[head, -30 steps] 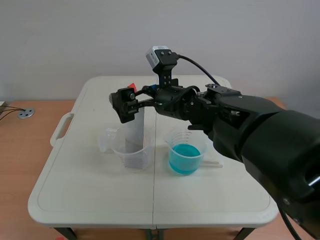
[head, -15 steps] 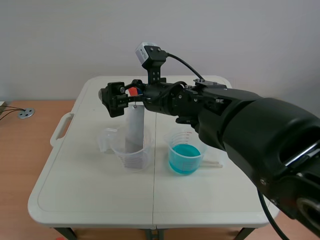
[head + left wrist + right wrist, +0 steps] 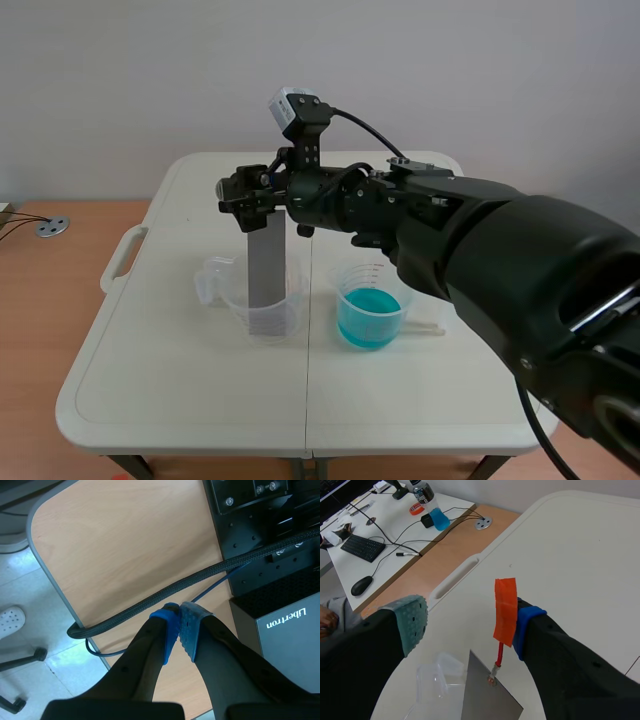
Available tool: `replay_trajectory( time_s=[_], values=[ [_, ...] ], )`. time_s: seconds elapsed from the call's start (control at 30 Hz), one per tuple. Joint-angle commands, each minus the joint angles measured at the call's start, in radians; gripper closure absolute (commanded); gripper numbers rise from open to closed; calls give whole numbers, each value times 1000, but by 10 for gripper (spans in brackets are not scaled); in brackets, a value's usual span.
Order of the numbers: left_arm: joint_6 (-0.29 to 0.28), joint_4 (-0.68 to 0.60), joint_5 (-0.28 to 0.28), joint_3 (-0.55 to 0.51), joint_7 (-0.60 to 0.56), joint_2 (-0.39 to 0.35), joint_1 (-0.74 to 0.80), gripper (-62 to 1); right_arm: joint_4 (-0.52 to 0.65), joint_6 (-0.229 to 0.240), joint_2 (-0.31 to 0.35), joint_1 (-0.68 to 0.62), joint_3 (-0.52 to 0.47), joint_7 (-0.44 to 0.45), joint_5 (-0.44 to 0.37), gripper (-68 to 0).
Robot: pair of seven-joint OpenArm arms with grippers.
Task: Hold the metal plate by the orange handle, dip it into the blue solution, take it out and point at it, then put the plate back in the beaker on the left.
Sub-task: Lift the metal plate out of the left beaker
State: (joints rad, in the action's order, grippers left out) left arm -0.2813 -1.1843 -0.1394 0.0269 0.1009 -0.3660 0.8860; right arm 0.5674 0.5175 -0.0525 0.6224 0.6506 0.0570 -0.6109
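Scene view, black right gripper (image 3: 246, 193) hides the top of the grey metal plate (image 3: 265, 262) standing in the clear left beaker (image 3: 262, 312), fingers apart, orange tape handle (image 3: 505, 611) just beside one blue pad (image 3: 527, 621), left gripper (image 3: 180, 630) pads together.

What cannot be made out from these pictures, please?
Scene view: the orange handle is hidden behind the right gripper.
Right wrist view: the picture edge cuts off the lower part of the metal plate and most of the left beaker; whether the handle touches the blue pad is unclear.
Left wrist view: beyond the left gripper, only desk and floor; no task things.
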Motion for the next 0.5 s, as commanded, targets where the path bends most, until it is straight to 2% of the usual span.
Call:
replay_trajectory(
  time_s=[0.0,0.17,0.37,0.4,0.47],
  values=[
    [-6,-11,-5,3,-5,3,8,-15,24,8,-3,32,1,13,-10,-260],
    [-28,-11,-5,3,-2,3,8,-15,24,8,-3,32,1,22,-10,-189],
    [-28,-11,-5,3,-2,3,8,-15,24,8,-3,32,1,39,-10,-40],
    [-28,-11,-5,3,-2,3,8,-15,24,11,-3,32,1,39,-10,-13],
    [-28,-11,-5,3,-2,3,8,-15,24,41,-3,32,1,40,-10,-11]
  ],
)
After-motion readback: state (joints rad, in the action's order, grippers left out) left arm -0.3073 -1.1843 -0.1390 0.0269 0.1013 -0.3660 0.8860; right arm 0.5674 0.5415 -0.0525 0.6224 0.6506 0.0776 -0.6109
